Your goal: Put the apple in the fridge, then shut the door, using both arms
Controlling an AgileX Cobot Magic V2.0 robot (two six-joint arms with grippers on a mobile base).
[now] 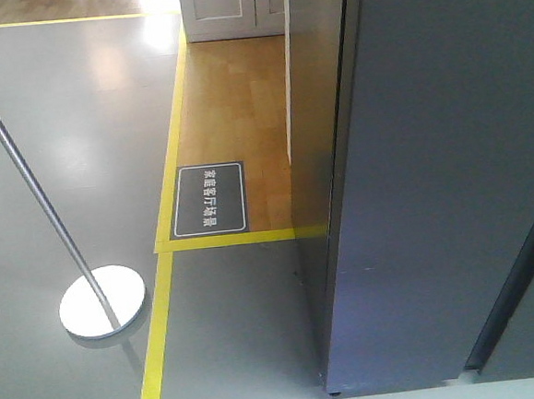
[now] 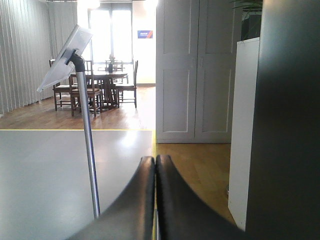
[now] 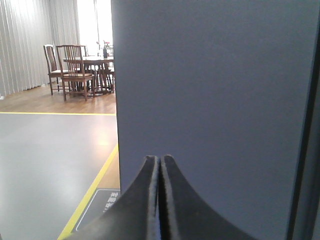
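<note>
The fridge (image 1: 318,140) stands at the right in the front view, showing only its dark grey outside. Its door (image 1: 433,196) is a flat grey panel facing me, with a thin dark seam along its right edge, and none of the white inside shows. My right gripper (image 3: 160,159) is shut and empty, its tips pointing at the door (image 3: 215,75) close ahead. My left gripper (image 2: 155,160) is also shut and empty, and it points past the fridge's dark side (image 2: 290,125) towards the room. The apple is out of view.
A sign stand with a round base (image 1: 102,302) and slanted pole (image 2: 87,150) stands on the grey floor at the left. Yellow floor tape (image 1: 165,254) and a dark floor label (image 1: 210,199) lie beside the fridge. White cabinet doors (image 2: 192,75) and a dining table (image 2: 95,82) are further back.
</note>
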